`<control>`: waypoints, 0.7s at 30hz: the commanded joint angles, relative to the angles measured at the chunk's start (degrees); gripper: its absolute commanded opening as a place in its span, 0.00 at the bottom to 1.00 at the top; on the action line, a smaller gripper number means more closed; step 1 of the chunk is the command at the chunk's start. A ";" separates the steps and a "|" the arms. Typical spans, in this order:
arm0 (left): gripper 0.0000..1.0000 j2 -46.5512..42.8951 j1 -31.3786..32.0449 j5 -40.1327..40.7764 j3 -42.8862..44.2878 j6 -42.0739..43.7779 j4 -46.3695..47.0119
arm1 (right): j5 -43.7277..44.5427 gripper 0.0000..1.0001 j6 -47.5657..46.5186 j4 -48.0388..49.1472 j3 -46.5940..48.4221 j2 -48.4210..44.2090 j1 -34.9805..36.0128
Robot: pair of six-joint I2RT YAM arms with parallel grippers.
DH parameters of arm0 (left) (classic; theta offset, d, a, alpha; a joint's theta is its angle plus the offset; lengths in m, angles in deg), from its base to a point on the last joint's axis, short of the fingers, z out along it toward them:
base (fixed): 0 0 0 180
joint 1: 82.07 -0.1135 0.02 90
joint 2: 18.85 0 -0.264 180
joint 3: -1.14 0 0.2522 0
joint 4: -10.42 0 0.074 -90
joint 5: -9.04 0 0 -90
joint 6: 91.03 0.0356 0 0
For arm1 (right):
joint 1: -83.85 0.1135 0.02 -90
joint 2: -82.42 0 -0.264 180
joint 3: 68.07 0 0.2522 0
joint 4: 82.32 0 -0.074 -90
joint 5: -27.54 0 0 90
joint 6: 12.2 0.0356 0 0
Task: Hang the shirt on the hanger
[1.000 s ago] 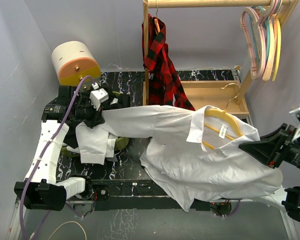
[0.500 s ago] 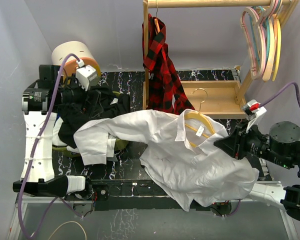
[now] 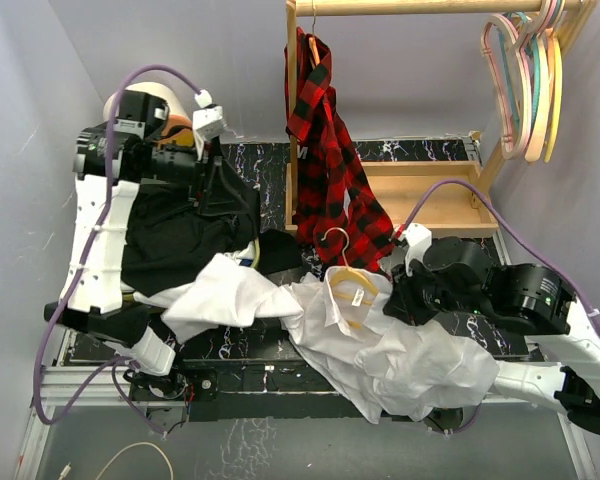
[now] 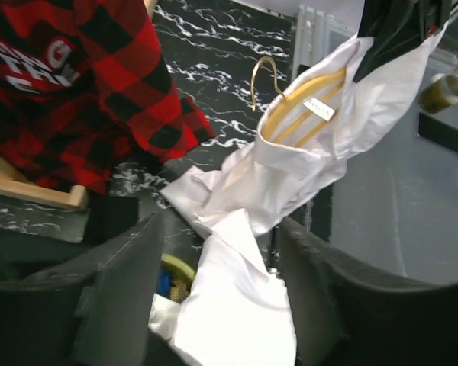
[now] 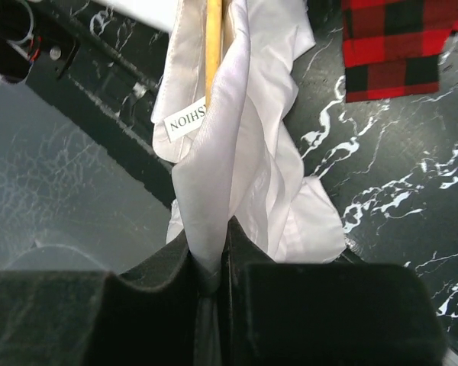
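Note:
The white shirt (image 3: 380, 345) lies crumpled across the front of the table, one sleeve (image 3: 225, 295) trailing left. The pale yellow hanger (image 3: 348, 292) sits inside its collar, brass-coloured hook (image 3: 332, 240) pointing back. My right gripper (image 3: 402, 297) is shut on the shirt's cloth beside the collar. The right wrist view shows white fabric (image 5: 214, 168) pinched between the pads, with the hanger bar (image 5: 212, 46) above. My left gripper (image 3: 220, 185) hangs open high at the back left, holding nothing. In its wrist view the shirt (image 4: 237, 305) and hanger (image 4: 305, 114) lie far below.
A red-and-black plaid shirt (image 3: 328, 150) hangs on the wooden rack (image 3: 292, 110), just behind the hanger hook. Pastel hangers (image 3: 528, 80) hang at top right. A black garment (image 3: 175, 240) is heaped under the left arm. The rack's wooden base (image 3: 430, 195) is at the back right.
My left gripper opened, let go of the sleeve and rose to the back left. The sleeve dropped onto the table. My right gripper dragged the shirt and hanger leftward, bunching the cloth.

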 commanded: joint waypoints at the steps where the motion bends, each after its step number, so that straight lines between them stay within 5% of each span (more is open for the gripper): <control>1: 0.49 0.19 2.56 -2.71 0.25 0.66 -1.60 | 9.66 0.08 2.10 3.40 4.64 -3.11 0.19; 11: 0.52 -7.05 2.57 2.48 -8.99 0.72 0.09 | 20.72 0.08 10.95 0.02 5.80 -7.44 -1.53; 21: 0.63 -13.96 -2.40 1.45 -14.09 -0.45 -1.61 | 58.69 0.08 11.61 3.39 14.86 4.95 -2.09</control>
